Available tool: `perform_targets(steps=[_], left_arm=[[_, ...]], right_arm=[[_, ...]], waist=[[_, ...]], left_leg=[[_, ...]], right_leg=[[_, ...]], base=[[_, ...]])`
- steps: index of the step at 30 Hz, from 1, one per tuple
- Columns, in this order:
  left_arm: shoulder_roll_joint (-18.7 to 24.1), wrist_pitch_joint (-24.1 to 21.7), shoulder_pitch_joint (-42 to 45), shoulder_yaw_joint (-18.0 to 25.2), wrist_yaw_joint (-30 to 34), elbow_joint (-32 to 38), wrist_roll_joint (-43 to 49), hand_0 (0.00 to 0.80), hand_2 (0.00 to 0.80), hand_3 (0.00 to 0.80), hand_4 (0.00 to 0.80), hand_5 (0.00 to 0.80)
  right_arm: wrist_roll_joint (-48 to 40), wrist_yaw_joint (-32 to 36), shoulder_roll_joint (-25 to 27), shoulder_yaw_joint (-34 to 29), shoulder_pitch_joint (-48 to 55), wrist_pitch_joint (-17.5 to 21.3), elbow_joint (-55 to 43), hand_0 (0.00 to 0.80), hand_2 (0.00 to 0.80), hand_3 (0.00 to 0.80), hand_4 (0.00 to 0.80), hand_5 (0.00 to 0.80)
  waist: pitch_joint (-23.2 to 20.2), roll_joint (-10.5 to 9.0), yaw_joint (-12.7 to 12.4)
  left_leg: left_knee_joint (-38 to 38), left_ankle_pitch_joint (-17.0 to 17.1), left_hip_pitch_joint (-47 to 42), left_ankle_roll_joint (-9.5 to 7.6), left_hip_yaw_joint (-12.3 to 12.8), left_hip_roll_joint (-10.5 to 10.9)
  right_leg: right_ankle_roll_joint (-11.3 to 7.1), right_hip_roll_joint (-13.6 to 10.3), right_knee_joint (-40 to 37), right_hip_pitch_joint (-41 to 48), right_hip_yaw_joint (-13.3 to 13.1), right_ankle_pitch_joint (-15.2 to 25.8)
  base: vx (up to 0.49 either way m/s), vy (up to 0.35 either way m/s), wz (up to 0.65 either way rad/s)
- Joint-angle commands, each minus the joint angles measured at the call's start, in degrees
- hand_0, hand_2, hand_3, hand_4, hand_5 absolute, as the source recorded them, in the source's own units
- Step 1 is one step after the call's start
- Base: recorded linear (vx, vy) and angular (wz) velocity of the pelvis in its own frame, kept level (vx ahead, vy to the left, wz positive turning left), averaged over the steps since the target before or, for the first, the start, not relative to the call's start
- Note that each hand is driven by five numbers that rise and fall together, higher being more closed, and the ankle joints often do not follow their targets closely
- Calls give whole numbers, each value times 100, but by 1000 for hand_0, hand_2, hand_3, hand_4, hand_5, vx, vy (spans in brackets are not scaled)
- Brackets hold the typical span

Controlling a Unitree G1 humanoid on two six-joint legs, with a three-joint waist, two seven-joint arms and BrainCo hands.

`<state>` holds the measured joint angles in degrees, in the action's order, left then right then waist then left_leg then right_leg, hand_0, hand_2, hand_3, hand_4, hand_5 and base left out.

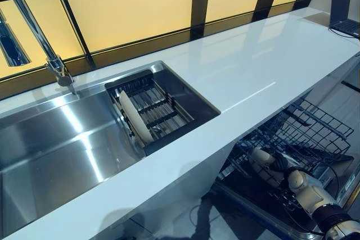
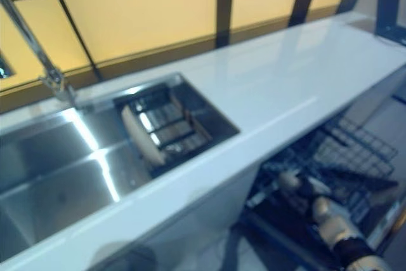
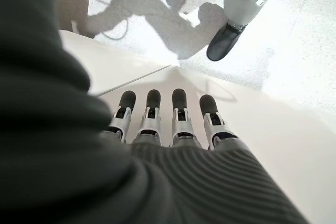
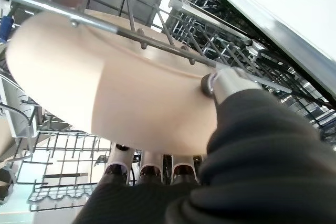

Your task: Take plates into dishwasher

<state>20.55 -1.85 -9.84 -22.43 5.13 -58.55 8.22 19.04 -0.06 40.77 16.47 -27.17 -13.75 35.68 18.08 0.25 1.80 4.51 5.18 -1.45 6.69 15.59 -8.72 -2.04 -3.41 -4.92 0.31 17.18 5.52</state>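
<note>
One plate pinched in right hand inside dishwasher rack; second plate upright in sink basket; left hand straight-fingered, empty.

Beige plate in dark wire rack, white counter, steel sink, amber black-framed wall panels.

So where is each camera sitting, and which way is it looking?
Left eye view: on the head, looking down at the countertop, the sink and a plate in the drying rack; the right hand reaches into the dishwasher rack.
Right eye view: beside it, same scene.
Left wrist view: along the open left hand, towards the floor.
Right wrist view: along the right hand gripping a beige plate among rack wires; shares that rack with the eye views.
</note>
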Motion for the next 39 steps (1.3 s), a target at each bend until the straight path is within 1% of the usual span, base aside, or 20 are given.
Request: perform_targets(steps=[1,14,22,25,29,31,33,38,39], left_arm=[[53,-22,-180,-282,55,39,195,0,0,0,0,0],[47,-42,-161,-262,35,21,213,0,0,0,0,0],[67,-13,-112,-175,36,34,262,0,0,0,0,0],[63,10,-76,-130,12,47,245,0,0,0,0,0],[58,-28,18,-14,-53,0,262,0,0,0,0,0],[51,-43,59,34,-81,-25,273,0,0,0,0,0],[33,-95,112,66,-135,-91,255,0,0,0,0,0],[-45,-200,203,112,-231,-271,197,0,0,0,0,0],[-50,-202,210,111,-236,-276,192,0,0,0,0,0]], right_arm=[[78,7,-107,239,12,-133,245,0,0,0,0,0],[25,35,-63,155,142,-119,18,0,0,0,0,0],[-310,-232,19,-54,251,-109,-436,0,0,0,0,0],[-600,-491,45,-303,345,-102,-797,0,0,0,0,0],[-1081,-1066,92,-877,553,-96,-1551,0,0,0,0,0],[-1246,-1323,104,-1165,679,4,-1849,0,0,0,0,0],[-1478,-1714,150,-1497,803,210,-2182,0,0,0,0,0],[-1773,-2207,268,-2047,986,475,-2752,0,0,0,0,0],[-1786,-2220,272,-2072,1001,485,-2778,0,0,0,0,0]], waist=[[-73,-75,-88],[-93,-124,-51],[-121,-160,0],[-117,-179,50],[-117,-236,151],[-132,-260,198],[-159,-279,258],[-266,-302,376],[-274,-301,378]], left_leg=[[49,118,551,-53,283,133],[49,119,507,-59,289,118],[49,111,473,-61,308,119],[49,107,446,-64,323,116],[49,93,405,-82,372,97],[49,82,389,-91,395,88],[49,71,369,-95,432,65],[49,45,307,-98,508,27],[49,43,302,-98,514,25]], right_leg=[[-202,130,254,137,124,-595],[-192,154,284,171,81,-611],[-195,167,268,197,47,-601],[-199,177,275,209,11,-598],[-210,199,286,218,-83,-593],[-212,216,283,226,-125,-594],[-205,234,282,244,-172,-610],[-190,261,283,311,-258,-656],[-190,262,284,314,-263,-659]], base=[[0,0,0],[0,0,0],[0,0,0],[0,0,0],[-4,5,-2],[-8,2,-2],[0,0,0],[12,16,-8],[18,19,-7]])
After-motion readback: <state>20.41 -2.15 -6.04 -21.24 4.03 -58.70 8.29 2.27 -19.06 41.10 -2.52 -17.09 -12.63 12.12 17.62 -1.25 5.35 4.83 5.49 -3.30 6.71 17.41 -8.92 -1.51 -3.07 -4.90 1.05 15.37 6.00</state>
